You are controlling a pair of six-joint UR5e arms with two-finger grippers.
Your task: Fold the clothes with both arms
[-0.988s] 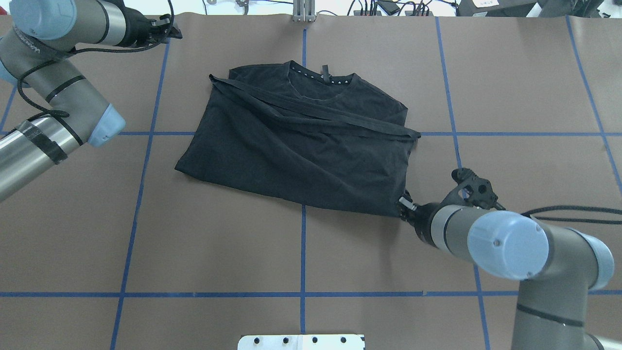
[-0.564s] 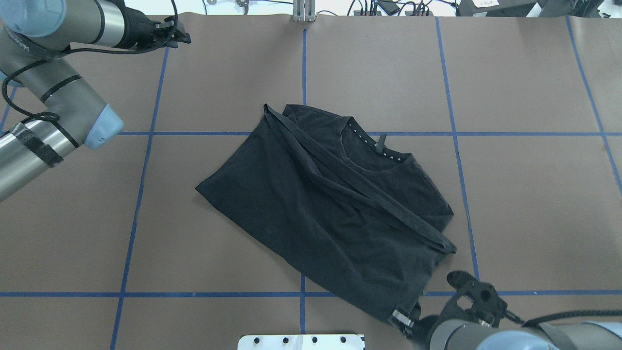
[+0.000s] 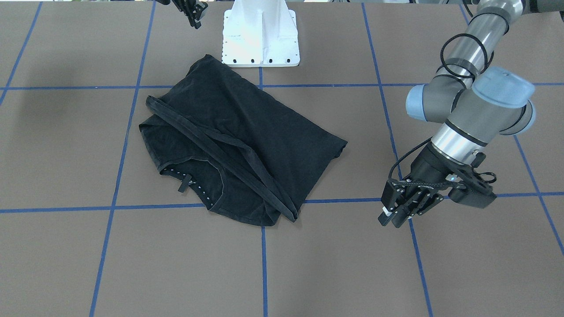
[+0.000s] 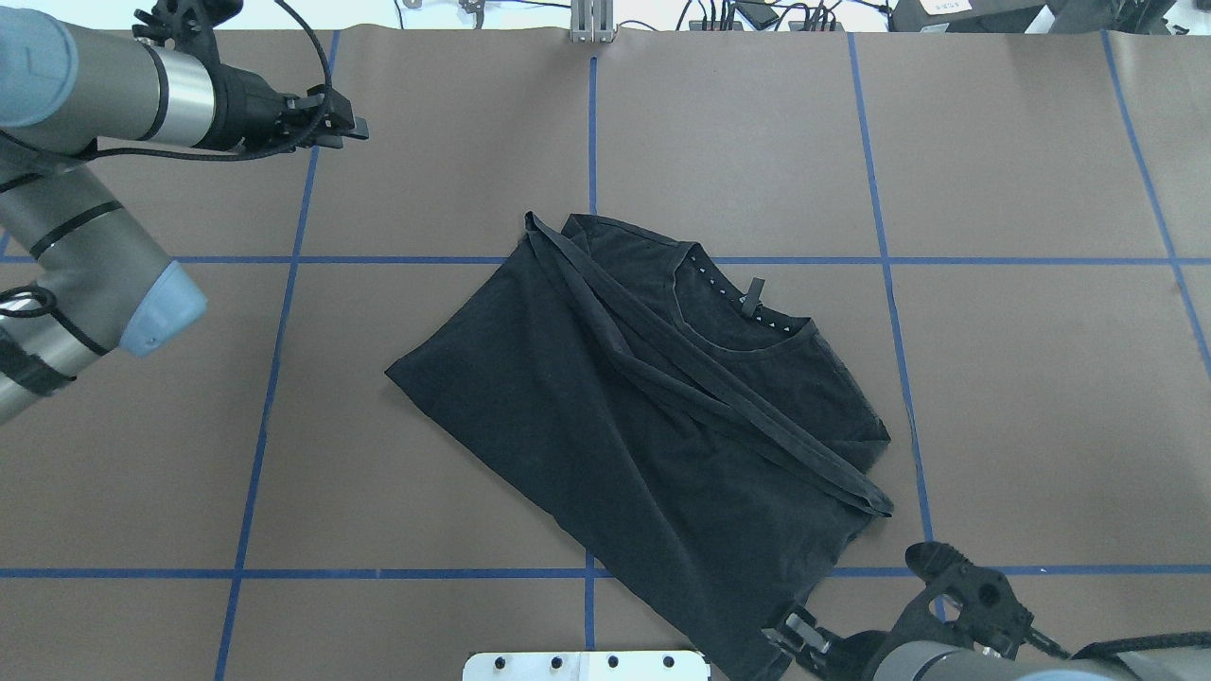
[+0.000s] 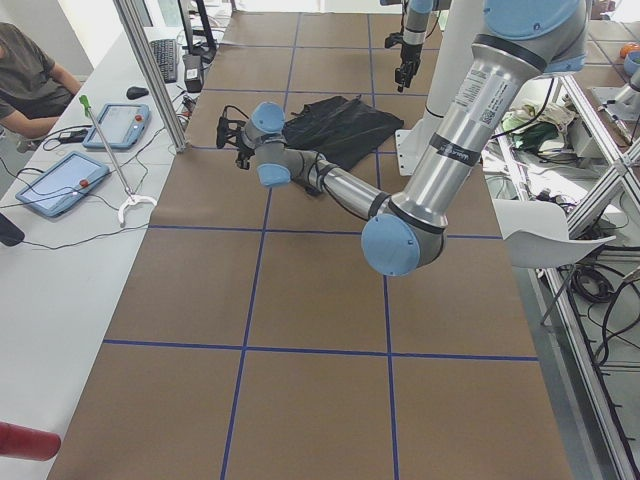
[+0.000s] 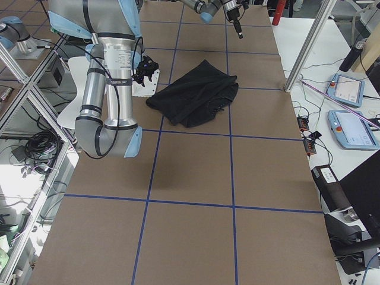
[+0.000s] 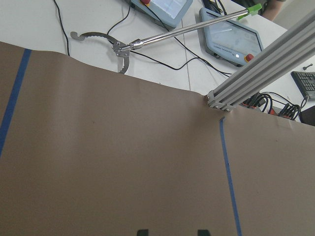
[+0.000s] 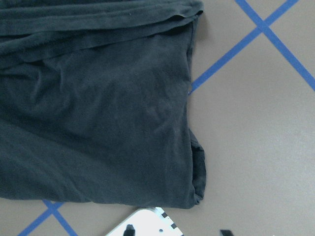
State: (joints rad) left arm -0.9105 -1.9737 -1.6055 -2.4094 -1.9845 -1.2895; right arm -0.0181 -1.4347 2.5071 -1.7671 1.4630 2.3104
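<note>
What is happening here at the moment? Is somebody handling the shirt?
Two robot arms are working on a black T-shirt, which lies partly folded and askew on the brown table. The right gripper is open over the shirt's corner beside the white base and is not holding the cloth. The left gripper is also open, over bare table well away from the shirt. Nothing grips the shirt now.

Brown table (image 4: 1041,142) gridded with blue tape (image 4: 378,572); white bench (image 5: 50,290) alongside holds, seemingly, tablets (image 5: 55,182).
</note>
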